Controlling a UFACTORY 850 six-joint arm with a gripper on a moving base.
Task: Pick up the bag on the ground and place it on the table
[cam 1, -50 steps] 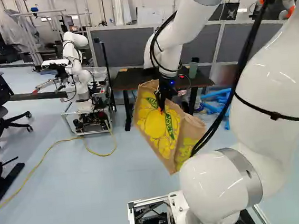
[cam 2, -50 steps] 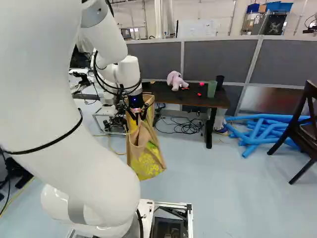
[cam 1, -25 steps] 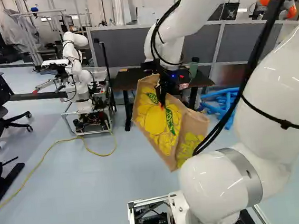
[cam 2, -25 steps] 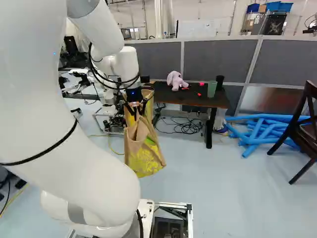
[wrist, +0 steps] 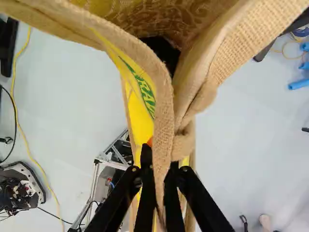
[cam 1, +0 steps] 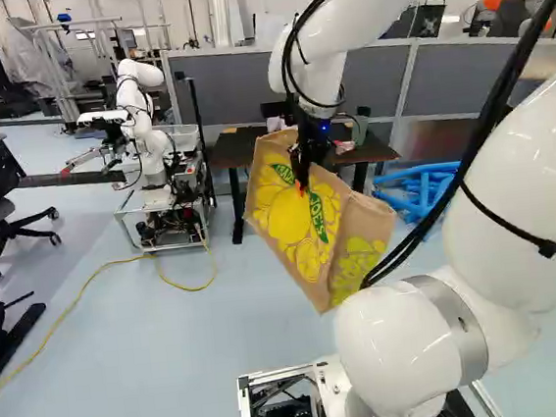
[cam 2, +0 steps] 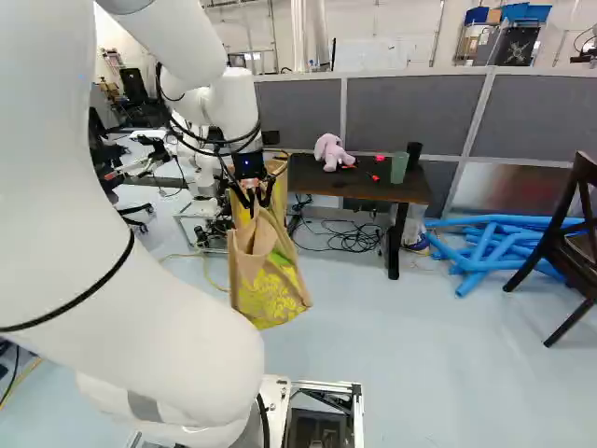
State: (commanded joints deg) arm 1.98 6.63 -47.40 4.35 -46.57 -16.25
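In the right base view my gripper points down, with the tan and yellow bag hanging from it above the floor. The wrist view has the gripper shut on the bag's rim, a fold of tan cloth squeezed between both fingers; the bag's opening gapes ahead of them. The bag hangs tilted in the left base view, in front of the dark table. That table stands beyond the bag and, in the right base view, to its right.
A pink plush toy, a green cup and a black cup stand on the table. Cables lie beneath it. Blue tubes and a dark chair are at the right. Another robot stands left of the table.
The arm has shifted slightly, carrying the bag a little upward in the left base view and slightly left in the right base view. The base has not moved. The gripper keeps hold of the bag.
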